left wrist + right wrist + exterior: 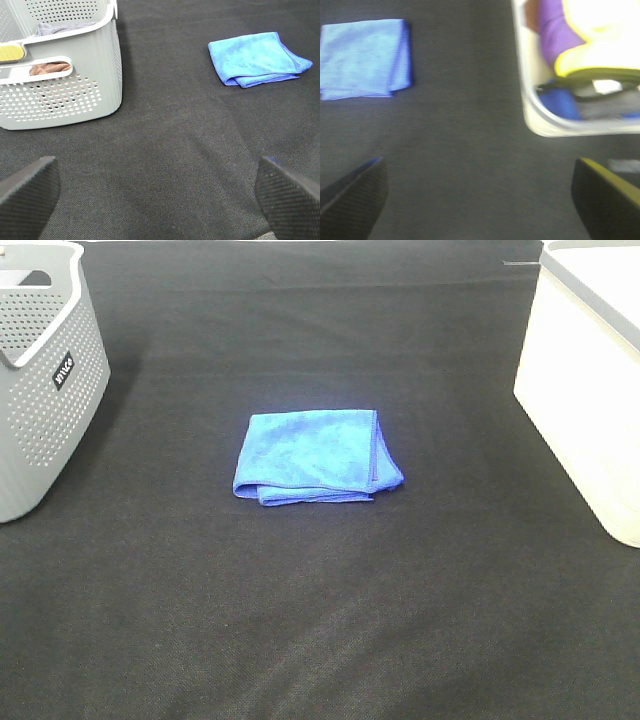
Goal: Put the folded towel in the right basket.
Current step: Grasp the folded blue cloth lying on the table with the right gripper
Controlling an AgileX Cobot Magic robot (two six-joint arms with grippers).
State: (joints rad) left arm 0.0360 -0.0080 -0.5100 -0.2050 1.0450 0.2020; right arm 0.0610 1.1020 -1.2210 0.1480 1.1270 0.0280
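A folded blue towel (317, 456) lies flat on the black table in the middle of the exterior view. It also shows in the left wrist view (256, 58) and the right wrist view (365, 57). The right basket (585, 380) is cream-white and stands at the right edge; the right wrist view shows its rim (530, 110) with purple, yellow and blue cloths inside. My left gripper (157, 192) is open and empty, far from the towel. My right gripper (477, 192) is open and empty, between towel and basket. Neither arm shows in the exterior view.
A grey perforated basket (45, 380) stands at the left edge; in the left wrist view it (75, 90) holds some cloth. The black tablecloth (320, 620) covers the table.
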